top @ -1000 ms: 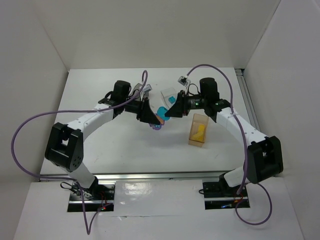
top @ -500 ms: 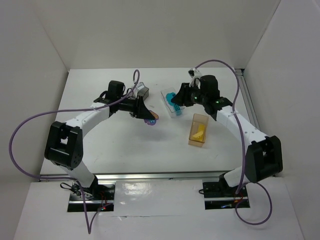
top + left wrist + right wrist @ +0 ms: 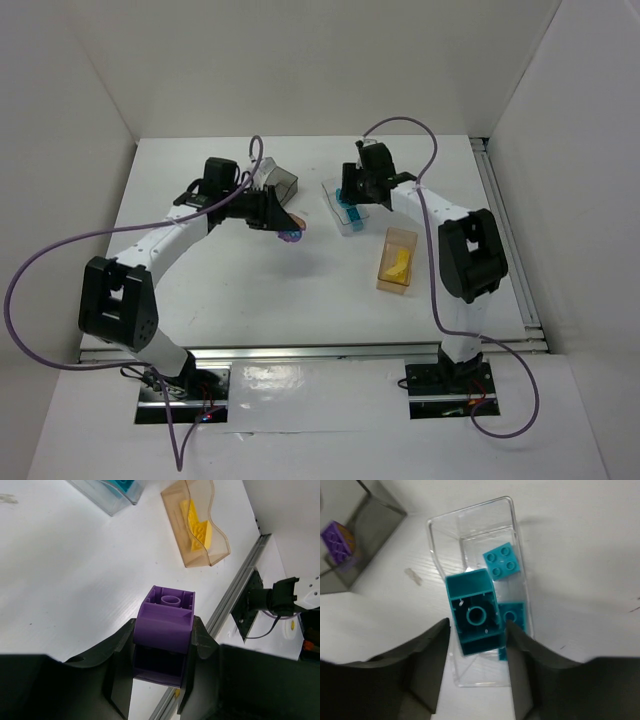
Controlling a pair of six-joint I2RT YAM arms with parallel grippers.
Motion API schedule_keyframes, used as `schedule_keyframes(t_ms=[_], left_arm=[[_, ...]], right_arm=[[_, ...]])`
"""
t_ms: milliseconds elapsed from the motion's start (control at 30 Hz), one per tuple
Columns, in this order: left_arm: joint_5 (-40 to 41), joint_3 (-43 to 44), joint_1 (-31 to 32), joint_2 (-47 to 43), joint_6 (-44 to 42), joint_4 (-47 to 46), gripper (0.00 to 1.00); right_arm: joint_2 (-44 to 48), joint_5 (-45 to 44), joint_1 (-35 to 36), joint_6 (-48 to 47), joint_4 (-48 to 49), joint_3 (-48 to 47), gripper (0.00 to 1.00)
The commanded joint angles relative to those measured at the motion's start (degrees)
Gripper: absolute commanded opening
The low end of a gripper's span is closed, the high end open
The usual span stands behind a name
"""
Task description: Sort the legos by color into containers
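Note:
My left gripper [image 3: 283,222] [image 3: 164,627] is shut on a purple lego [image 3: 167,605] [image 3: 291,237], held above the table just in front of the smoky dark grey bin [image 3: 283,183]. My right gripper [image 3: 350,195] [image 3: 478,625] is open over the clear bin [image 3: 470,512] [image 3: 352,225]. A teal lego [image 3: 472,605] sits between its fingers, underside up, with a gap on each side. Two more teal legos [image 3: 502,560] lie in that bin. The amber-tan bin [image 3: 397,240] [image 3: 220,550] holds yellow legos [image 3: 397,266] [image 3: 200,525].
The grey bin also shows in the right wrist view [image 3: 370,535], with the purple lego [image 3: 337,540] beside it at the left edge. The clear bin's corner [image 3: 112,500] shows in the left wrist view. A metal rail [image 3: 505,240] runs along the table's right edge.
My right gripper carried the teal lego back over the clear bin and its jaws have parted from it. My left gripper moved back and left with the purple lego, toward the grey bin.

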State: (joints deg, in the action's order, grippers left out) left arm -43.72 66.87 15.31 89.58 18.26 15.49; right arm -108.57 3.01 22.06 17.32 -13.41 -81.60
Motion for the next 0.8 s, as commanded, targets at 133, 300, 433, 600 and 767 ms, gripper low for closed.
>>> schedule_keyframes(t_ms=[133, 300, 433, 600, 767], left_arm=[[-0.2, 2.8, -2.5, -2.8, 2.0, 0.9, 0.0], [1.3, 2.8, -3.5, -3.4, 5.7, -2.2, 0.0], [-5.6, -1.2, -5.0, -4.4, 13.5, -13.4, 0.0], [-11.1, -3.9, -6.3, -4.9, 22.5, -24.8, 0.0], [-14.1, -4.8, -6.3, -4.9, 26.4, -29.7, 0.0]], right_arm=[[3.1, -6.1, 2.4, -2.3, -1.9, -3.0, 0.8], [14.5, 1.6, 3.0, -1.7, 0.7, 4.7, 0.67], [23.1, 19.7, 3.0, 3.2, 9.9, 15.6, 0.72], [27.2, 35.6, 3.7, 12.5, 25.7, 23.6, 0.84], [25.4, 41.5, 4.7, 21.2, 38.4, 26.6, 0.88]])
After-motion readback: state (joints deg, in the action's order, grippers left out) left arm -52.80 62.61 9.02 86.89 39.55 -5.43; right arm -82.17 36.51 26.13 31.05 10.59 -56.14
